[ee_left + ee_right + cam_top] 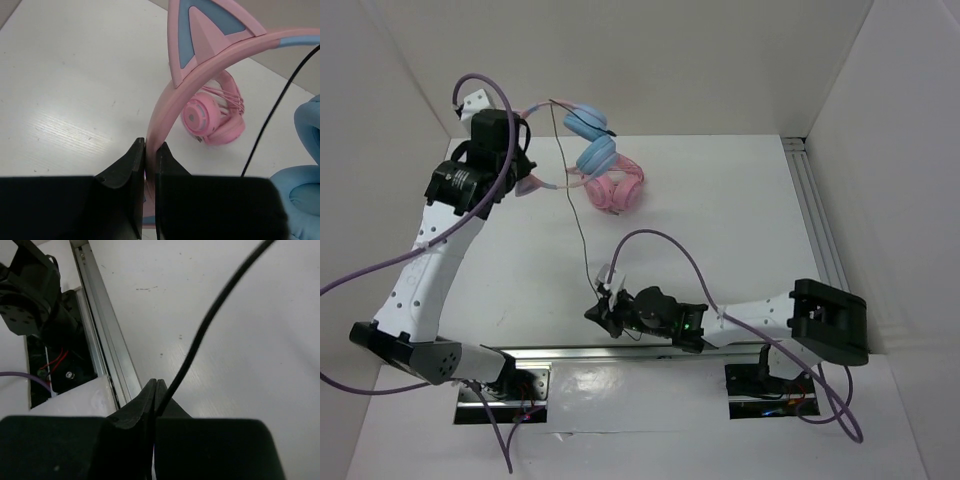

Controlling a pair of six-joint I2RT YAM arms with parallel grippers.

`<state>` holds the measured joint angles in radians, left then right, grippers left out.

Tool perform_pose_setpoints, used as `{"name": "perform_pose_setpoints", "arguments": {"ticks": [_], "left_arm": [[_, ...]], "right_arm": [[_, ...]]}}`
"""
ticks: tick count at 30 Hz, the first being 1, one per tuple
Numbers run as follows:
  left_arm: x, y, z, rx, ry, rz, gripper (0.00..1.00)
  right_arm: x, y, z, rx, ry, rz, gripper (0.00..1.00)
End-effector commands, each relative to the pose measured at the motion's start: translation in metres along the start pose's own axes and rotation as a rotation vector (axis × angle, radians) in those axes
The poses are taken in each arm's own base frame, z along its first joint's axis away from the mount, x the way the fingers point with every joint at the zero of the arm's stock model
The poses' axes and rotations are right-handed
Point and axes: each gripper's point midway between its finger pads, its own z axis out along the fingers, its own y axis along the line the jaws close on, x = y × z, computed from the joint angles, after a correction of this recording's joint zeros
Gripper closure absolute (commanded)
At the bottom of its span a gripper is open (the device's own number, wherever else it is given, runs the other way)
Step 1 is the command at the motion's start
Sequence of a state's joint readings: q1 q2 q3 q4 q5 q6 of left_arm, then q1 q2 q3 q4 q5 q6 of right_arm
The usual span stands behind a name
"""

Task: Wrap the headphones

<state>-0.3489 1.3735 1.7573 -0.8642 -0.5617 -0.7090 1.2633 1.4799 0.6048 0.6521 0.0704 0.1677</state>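
Note:
The headphones [597, 155] have light blue ear cups, a pink cat-ear headband and a thin black cable [575, 210], and are held up at the table's far left. My left gripper [527, 150] is shut on the headband [200, 65], which passes between the jaws in the left wrist view, where the gripper [150, 145] grips it edge-on. A blue ear cup [300, 200] hangs at the right. The cable runs down the table to my right gripper [603, 310], which is shut on it near the front rail. In the right wrist view the gripper [156, 382] pinches the cable [210, 320].
All-pink cat-ear headphones [617, 187] lie on the table just below the blue cups and also show in the left wrist view [212, 117]. A metal rail [815, 210] runs along the right wall, another [105, 325] along the front edge. White walls enclose the table.

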Motion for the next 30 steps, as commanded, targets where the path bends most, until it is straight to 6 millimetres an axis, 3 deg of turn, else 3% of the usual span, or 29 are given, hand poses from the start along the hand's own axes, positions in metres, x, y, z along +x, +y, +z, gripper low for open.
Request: {"name": "perform_pose_setpoints", "arguments": {"ticks": [1, 4, 6, 9, 11, 13, 14, 16, 17, 18, 21, 23, 24, 26, 27, 30], "left_arm": [[-0.039, -0.003, 0.007, 0.045, -0.111, -0.113, 1.00], [-0.028, 0.010, 0.025, -0.046, -0.113, -0.089, 1.00], [-0.018, 0.014, 0.033, -0.071, -0.094, -0.072, 1.00], [0.017, 0.021, 0.049, -0.112, 0.011, -0.010, 1.00], [0.050, 0.029, 0.064, -0.155, 0.118, 0.059, 1.00], [0.075, 0.026, 0.068, -0.134, 0.176, 0.171, 1.00], [0.104, 0.024, 0.072, -0.108, 0.230, 0.245, 1.00], [0.133, 0.021, 0.083, -0.051, 0.316, 0.385, 1.00], [0.151, 0.010, 0.079, 0.016, 0.397, 0.426, 1.00], [0.175, 0.010, 0.080, 0.027, 0.477, 0.480, 1.00], [0.219, 0.008, 0.063, 0.119, 0.614, 0.569, 1.00], [0.232, 0.005, 0.050, 0.175, 0.615, 0.577, 1.00], [0.248, 0.010, 0.044, 0.176, 0.641, 0.595, 1.00], [0.259, 0.012, 0.033, 0.191, 0.673, 0.617, 1.00], [0.266, 0.016, 0.026, 0.205, 0.688, 0.626, 1.00], [0.291, 0.015, -0.001, 0.331, 0.756, 0.685, 1.00]], "right_arm": [[-0.027, 0.018, -0.010, 0.038, -0.005, -0.117, 1.00], [-0.039, 0.037, -0.020, -0.002, 0.008, -0.151, 1.00], [-0.062, 0.052, -0.025, -0.060, -0.019, -0.179, 1.00], [-0.081, 0.058, -0.030, -0.069, -0.001, -0.265, 1.00], [-0.094, 0.055, -0.036, -0.042, 0.029, -0.333, 1.00], [-0.109, 0.040, -0.042, 0.053, 0.033, -0.406, 1.00], [-0.121, 0.034, -0.046, 0.093, 0.041, -0.437, 1.00], [-0.139, 0.010, -0.055, 0.231, 0.049, -0.528, 1.00], [-0.141, 0.000, -0.058, 0.281, 0.080, -0.567, 1.00], [-0.162, -0.015, -0.067, 0.388, 0.068, -0.617, 1.00], [-0.185, -0.040, -0.080, 0.535, 0.078, -0.689, 1.00], [-0.204, -0.066, -0.094, 0.620, 0.049, -0.674, 1.00], [-0.209, -0.076, -0.098, 0.649, 0.031, -0.666, 1.00], [-0.213, -0.103, -0.113, 0.721, 0.031, -0.648, 1.00], [-0.223, -0.110, -0.119, 0.747, -0.002, -0.626, 1.00], [-0.227, -0.130, -0.133, 0.791, -0.028, -0.623, 0.99]]}}
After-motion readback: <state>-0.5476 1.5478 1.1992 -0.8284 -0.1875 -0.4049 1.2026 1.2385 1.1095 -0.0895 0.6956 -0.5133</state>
